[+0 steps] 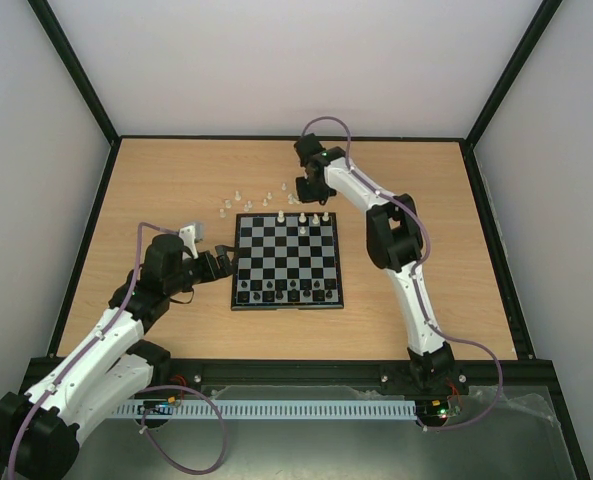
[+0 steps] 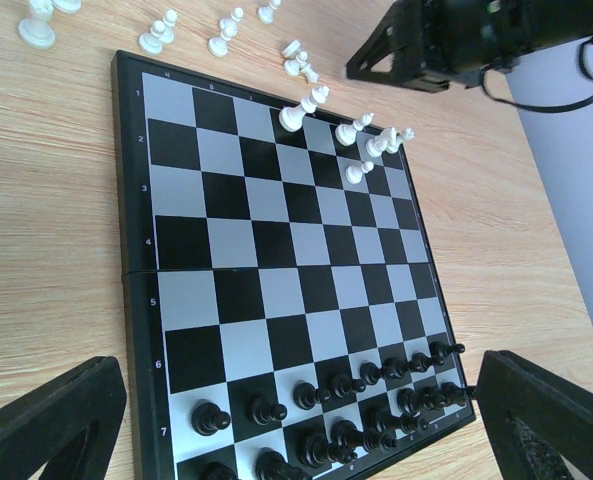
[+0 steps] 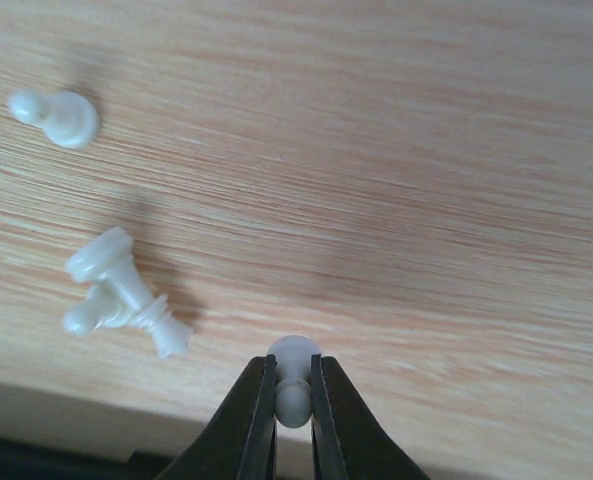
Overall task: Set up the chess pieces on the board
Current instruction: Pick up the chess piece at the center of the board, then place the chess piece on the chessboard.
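The chessboard [image 1: 287,262] lies mid-table and fills the left wrist view [image 2: 276,260]. Black pieces [image 2: 376,400] stand in two rows at its near edge. A few white pieces [image 2: 361,135] stand at its far edge. More white pieces [image 1: 251,200] lie loose on the table behind the board. My right gripper [image 3: 294,385] is shut on a white pawn [image 3: 294,395], just above the wood near the board's far edge [image 1: 303,190]. Two white pieces [image 3: 121,295] lie tipped to its left. My left gripper [image 1: 226,262] hangs open and empty at the board's left edge.
A lone white pawn [image 3: 56,118] stands farther left in the right wrist view. Black frame posts and white walls enclose the wooden table [image 1: 426,250]. A cable tray [image 1: 276,410] runs along the near edge.
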Available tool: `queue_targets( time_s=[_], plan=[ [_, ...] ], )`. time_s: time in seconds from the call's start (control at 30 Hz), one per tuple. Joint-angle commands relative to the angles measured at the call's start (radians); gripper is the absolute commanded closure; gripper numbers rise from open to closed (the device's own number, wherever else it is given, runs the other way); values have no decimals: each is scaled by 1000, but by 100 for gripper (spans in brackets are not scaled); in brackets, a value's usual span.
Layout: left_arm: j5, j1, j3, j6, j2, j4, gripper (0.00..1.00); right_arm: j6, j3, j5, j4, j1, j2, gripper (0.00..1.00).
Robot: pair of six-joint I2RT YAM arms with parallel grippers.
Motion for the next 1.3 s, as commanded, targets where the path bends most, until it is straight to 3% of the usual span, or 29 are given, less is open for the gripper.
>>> queue_targets(
  time_s=[0.0, 0.37, 0.6, 0.83, 1.27],
  plan=[
    [-4, 7, 15, 6, -8, 12, 1, 9, -42, 38, -3, -4, -170, 91],
    [11, 7, 15, 2, -3, 23, 1, 58, -537, 78, 77, 39, -566, 90],
    [14, 7, 10, -3, 12, 39, 1, 81, -797, 25, 135, 76, -710, 90],
    [12, 7, 13, -7, 20, 45, 1, 87, -831, -11, 204, 92, -638, 90],
    [-3, 7, 11, -6, 21, 39, 1, 85, -686, -25, 210, 95, -458, 90]
  ],
)
